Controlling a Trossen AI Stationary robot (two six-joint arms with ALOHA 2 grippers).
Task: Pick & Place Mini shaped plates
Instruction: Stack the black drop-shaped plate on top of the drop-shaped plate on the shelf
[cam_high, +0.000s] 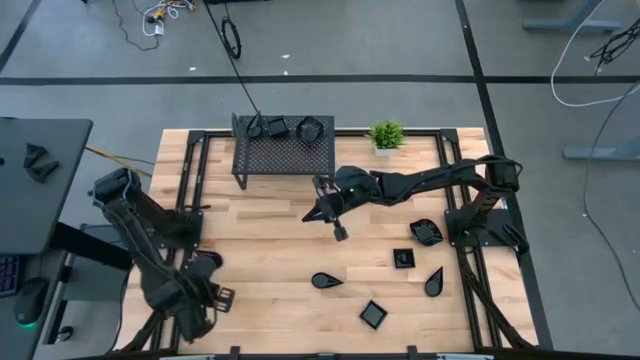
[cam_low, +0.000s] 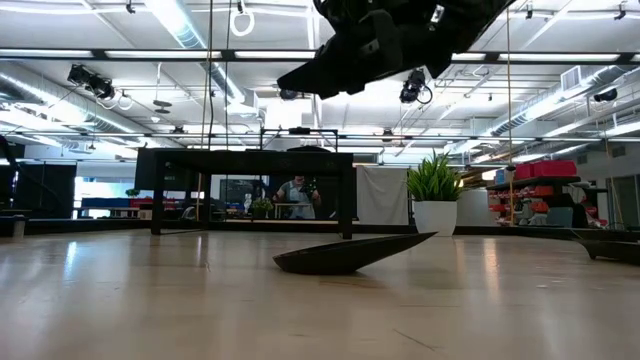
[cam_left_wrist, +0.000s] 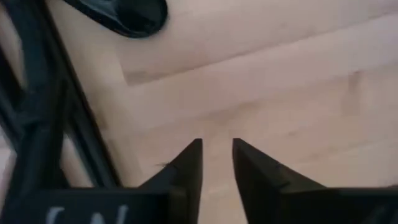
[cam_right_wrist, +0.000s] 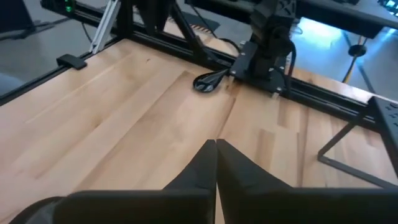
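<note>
The butcher-block table (cam_high: 260, 250) carries a black mesh rack (cam_high: 285, 152) along its far edge, with a small potted plant (cam_high: 386, 134) beside it.

The right arm reaches over the table's middle. Its gripper (cam_high: 337, 226) hangs clear of the wood, fingers pressed together, grasping nothing. The left gripper (cam_left_wrist: 216, 163) sits low at the near left corner, fingers slightly parted and empty, above bare wood.

Progress: three dark dishes (cam_high: 290, 128) appear to sit on the rack. Five remain on the table's right half:
- a wavy-rim plate (cam_high: 426, 232);
- two square plates (cam_high: 404, 258) and (cam_high: 373, 315);
- two teardrop plates (cam_high: 326, 281) and (cam_high: 434, 283).

By judgement, most placing is left.

Hard to tell: the shapes of the rack dishes, and whether the dark object (cam_left_wrist: 127, 14) near the left gripper is a plate.
</note>
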